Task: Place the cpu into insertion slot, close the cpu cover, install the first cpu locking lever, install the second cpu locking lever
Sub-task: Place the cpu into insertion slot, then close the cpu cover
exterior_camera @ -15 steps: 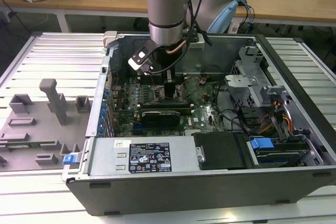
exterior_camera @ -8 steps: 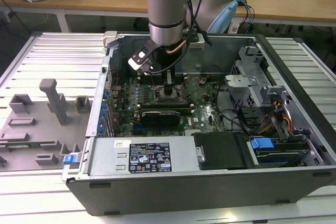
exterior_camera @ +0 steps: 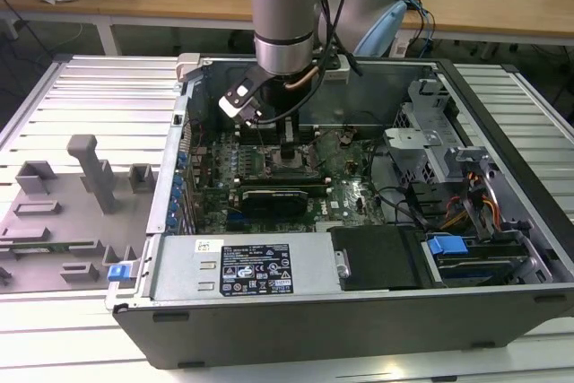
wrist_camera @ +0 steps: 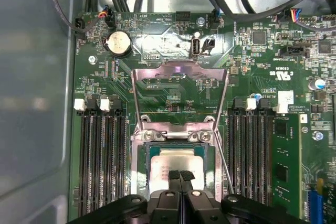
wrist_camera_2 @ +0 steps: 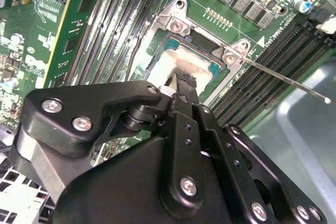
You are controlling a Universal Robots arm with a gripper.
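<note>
One gripper (wrist_camera: pixel 181 176) was observed, its two fingers drawn together directly above the one cpu (wrist_camera: pixel 169 162); contact could not be confirmed. The cpu lay flat in the one insertion slot (wrist_camera: pixel 155 149). One cpu cover (wrist_camera: pixel 157 71) stood open just beyond the fingertips. One thin lever rod (wrist_camera_2: pixel 283 77) lay beside the slot. Two memory slot banks (wrist_camera: pixel 102 156) flanked the gripper.

My arm (exterior_camera: pixel 283 6) hangs straight down from above, wrist (exterior_camera: pixel 284 53) upright, and my gripper (exterior_camera: pixel 289 143) points plumb downward beneath it. Fingers (wrist_camera: pixel 175 178) are pressed together, tip against tip, just a thin seam between them in the first wrist view. Black linkage bars (wrist_camera_2: pixel 184 145) fold in close on either side, knuckles tucked, everything narrow and vertical
</note>
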